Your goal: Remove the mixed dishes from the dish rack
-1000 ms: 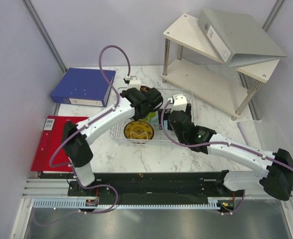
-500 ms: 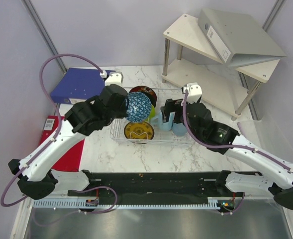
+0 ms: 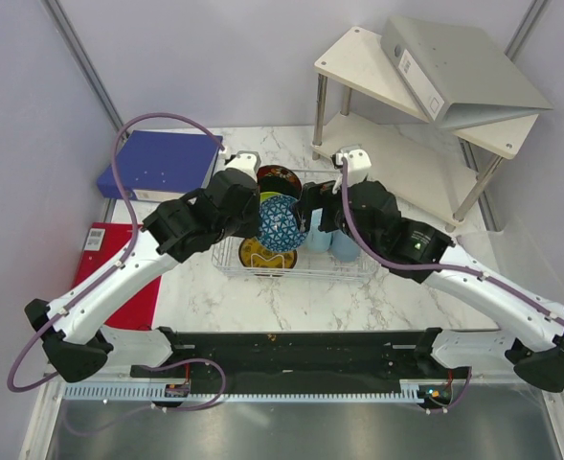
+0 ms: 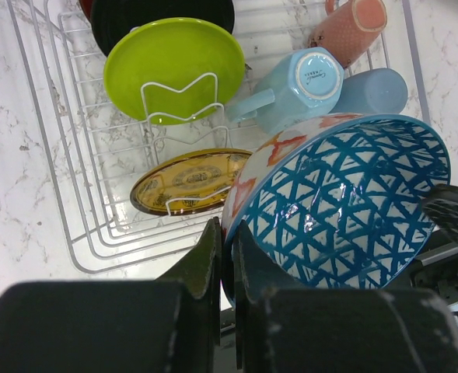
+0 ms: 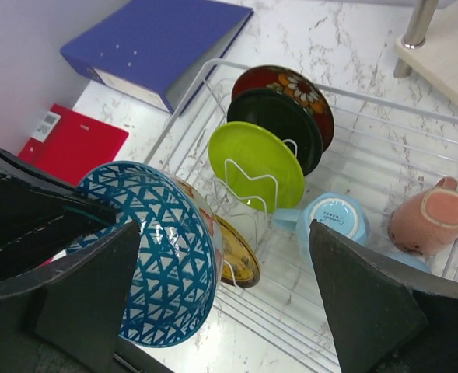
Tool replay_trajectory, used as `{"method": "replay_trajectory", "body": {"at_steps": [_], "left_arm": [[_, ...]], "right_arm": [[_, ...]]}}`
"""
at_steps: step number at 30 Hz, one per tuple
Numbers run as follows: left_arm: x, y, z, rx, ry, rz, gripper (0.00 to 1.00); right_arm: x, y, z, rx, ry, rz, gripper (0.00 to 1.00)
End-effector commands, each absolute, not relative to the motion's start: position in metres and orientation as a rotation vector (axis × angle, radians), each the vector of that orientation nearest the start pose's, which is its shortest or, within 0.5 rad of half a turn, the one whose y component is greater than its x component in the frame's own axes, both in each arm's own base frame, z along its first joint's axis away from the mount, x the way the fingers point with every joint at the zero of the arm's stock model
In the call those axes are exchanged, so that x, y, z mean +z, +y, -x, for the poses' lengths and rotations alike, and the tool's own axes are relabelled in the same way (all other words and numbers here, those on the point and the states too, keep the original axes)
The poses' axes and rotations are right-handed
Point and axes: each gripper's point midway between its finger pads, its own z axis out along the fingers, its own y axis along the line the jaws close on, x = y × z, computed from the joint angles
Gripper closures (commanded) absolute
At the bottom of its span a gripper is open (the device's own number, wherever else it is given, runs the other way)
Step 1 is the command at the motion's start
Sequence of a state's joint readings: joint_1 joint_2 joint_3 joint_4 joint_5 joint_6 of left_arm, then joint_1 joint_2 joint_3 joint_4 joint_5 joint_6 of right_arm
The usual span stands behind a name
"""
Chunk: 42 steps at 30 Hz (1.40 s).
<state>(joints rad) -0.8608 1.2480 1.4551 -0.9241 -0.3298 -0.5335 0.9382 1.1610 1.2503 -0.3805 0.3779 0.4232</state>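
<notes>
While the left end effector [image 4: 227,241] is clamped shut on the rim of the small blue patterned dish [image 4: 345,202], that dish hangs tilted above the near part of the dish rack [image 3: 349,271], clear of the wires. Its blue triangle-patterned face is turned up toward the overhead camera, and a white and orange band shows along one edge. The right end effector [image 5: 222,225] stands wide open just beside the dish, gripping nothing.

Contents of the rack, by count:

- Four plates. Three stand on edge in a row, faces parallel: the lime green plate [image 4: 174,66] nearest the front, the black plate [image 5: 275,109] behind it, and the dark red floral plate [image 5: 295,84] at the back. The yellow-brown plate [image 4: 186,180] leans low against a wire divider in front of the lime green one.
- Three mugs, all upside down. The light-blue mug [image 4: 298,85] shows its base to the left wrist camera, its handle pointing toward the lime green plate. The pink mug [image 4: 349,27] stands beyond it. A second pale blue mug [image 4: 368,89] stands beside them, partly hidden.

One dish is held; seven items sit in the rack on the marble surface [image 3: 262,302].
</notes>
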Motion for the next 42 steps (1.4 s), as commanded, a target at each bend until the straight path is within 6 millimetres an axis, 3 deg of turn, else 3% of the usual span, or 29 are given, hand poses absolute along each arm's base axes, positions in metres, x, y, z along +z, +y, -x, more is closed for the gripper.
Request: {"method": "replay_trajectory", "body": {"at_steps": [1, 13, 18, 20, 23, 24, 29, 31, 32, 33, 34, 37, 42], "left_arm": [[0.303, -0.235, -0.246, -0.453, 2.183, -0.19, 0.98], [0.292, -0.242, -0.249, -0.452, 2.211, -0.201, 0.98], [0.29, -0.243, -0.248, -0.457, 2.211, -0.213, 0.98], [0.29, -0.244, -0.248, -0.457, 2.209, -0.221, 0.98], [0.289, -0.244, -0.249, -0.458, 2.208, -0.226, 0.98], [0.289, -0.244, -0.249, -0.457, 2.206, -0.232, 0.98], [0.298, -0.239, -0.253, -0.424, 2.173, -0.241, 0.98], [0.305, -0.231, -0.256, -0.377, 2.142, -0.249, 0.77], [0.31, -0.226, -0.258, -0.357, 2.126, -0.232, 0.53], [0.315, -0.221, -0.259, -0.343, 2.111, -0.21, 0.09], [0.32, -0.214, -0.261, -0.315, 2.09, -0.181, 0.01], [0.333, -0.198, -0.262, -0.293, 2.042, -0.102, 0.01], [0.34, -0.179, -0.257, -0.275, 2.001, -0.025, 0.01]], "right_arm": [[0.304, 0.278, -0.26, 0.58, 1.941, 0.235, 0.05], [0.258, 0.265, -0.266, 0.419, 2.024, 0.251, 0.33], [0.248, 0.267, -0.268, 0.401, 2.041, 0.274, 0.45], [0.246, 0.269, -0.268, 0.401, 2.042, 0.283, 0.54], [0.243, 0.27, -0.269, 0.395, 2.044, 0.283, 0.83], [0.243, 0.27, -0.27, 0.392, 2.043, 0.281, 1.0], [0.254, 0.253, -0.274, 0.341, 2.007, 0.201, 1.0], [0.261, 0.241, -0.277, 0.303, 1.984, 0.141, 1.0], [0.27, 0.23, -0.276, 0.286, 1.967, 0.109, 1.0], [0.273, 0.215, -0.282, 0.232, 1.95, 0.041, 1.0], [0.278, 0.206, -0.283, 0.217, 1.941, 0.006, 1.0], [0.287, 0.161, -0.289, 0.138, 1.912, -0.188, 1.0], [0.273, 0.084, -0.294, 0.076, 1.883, -0.514, 1.0]]}}
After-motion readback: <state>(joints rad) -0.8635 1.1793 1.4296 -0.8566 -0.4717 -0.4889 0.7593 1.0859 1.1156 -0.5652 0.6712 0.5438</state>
